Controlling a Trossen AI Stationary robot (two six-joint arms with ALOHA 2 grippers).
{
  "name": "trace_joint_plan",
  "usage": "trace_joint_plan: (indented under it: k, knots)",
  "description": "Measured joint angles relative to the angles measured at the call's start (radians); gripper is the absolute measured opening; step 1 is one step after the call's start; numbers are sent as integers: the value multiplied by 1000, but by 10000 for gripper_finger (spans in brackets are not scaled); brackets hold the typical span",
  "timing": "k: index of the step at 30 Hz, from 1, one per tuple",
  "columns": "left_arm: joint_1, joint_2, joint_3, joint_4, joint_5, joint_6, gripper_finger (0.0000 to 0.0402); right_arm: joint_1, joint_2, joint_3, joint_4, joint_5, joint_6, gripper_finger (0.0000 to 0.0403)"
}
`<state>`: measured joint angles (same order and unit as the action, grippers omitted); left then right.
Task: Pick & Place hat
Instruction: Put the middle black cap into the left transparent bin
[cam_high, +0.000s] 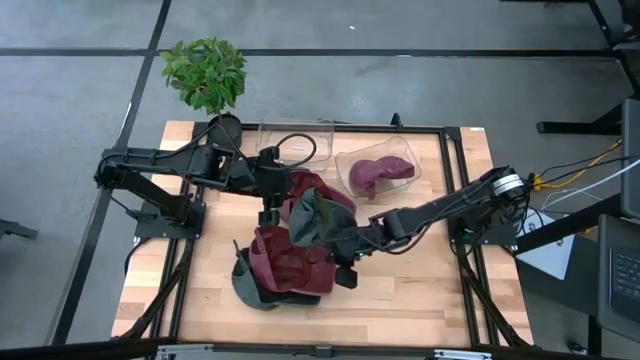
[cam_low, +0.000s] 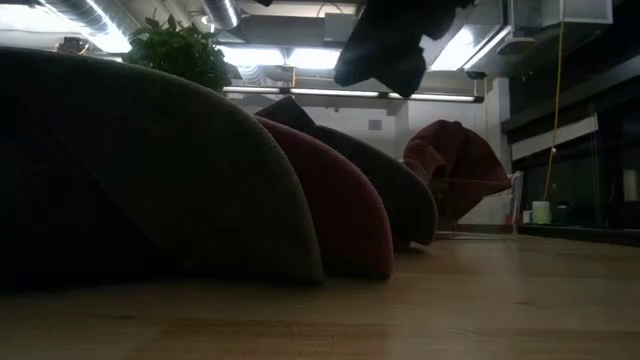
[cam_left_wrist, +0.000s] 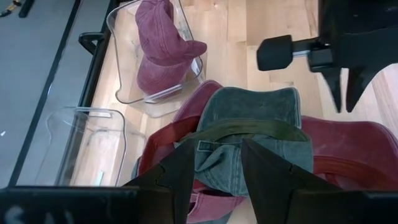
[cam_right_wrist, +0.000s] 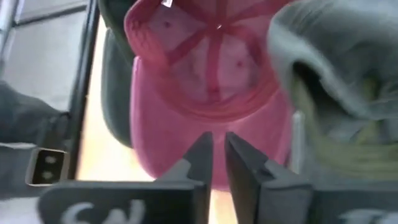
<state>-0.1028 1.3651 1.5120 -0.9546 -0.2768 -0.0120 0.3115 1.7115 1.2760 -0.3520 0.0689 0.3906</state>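
A grey-green cap (cam_high: 318, 215) (cam_left_wrist: 255, 118) lies below my empty left gripper (cam_high: 268, 215) (cam_left_wrist: 214, 149) on a pile of maroon and dark caps (cam_high: 290, 265) (cam_low: 340, 200) on the table's near middle. My right gripper (cam_high: 345, 272) (cam_right_wrist: 217, 146) is shut at the pile's right edge, low over an upturned maroon cap (cam_right_wrist: 211, 62). My left gripper holds nothing between its two fingers, high above the grey-green cap. The fingers come from above and from the table's left. The cap lies below them, on the pile. My right gripper: I cannot tell whether it touches the maroon cap.
Two clear bins stand at the table's far side: the left one (cam_high: 300, 125) holds nothing, the right one (cam_high: 345, 160) holds a maroon cap (cam_high: 380, 172). A potted plant (cam_high: 205, 72) stands at the far left corner. Bare wood lies left and right of the pile.
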Motion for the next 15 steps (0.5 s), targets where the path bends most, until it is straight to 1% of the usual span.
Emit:
trace_joint_plan:
  k: [2,5,12,15]
  knots:
    - [0,0,0,0,1,0,127,-9,0,5,-11,12,-42,72]
    - [0,0,0,0,1,-1,127,-17,0,5,-28,55,-57,114]
    - [0,0,0,0,1,-3,127,-21,3,5,-102,199,-55,209]
    - [0,0,0,0,1,-3,127,-23,13,-6,-116,200,-44,233]
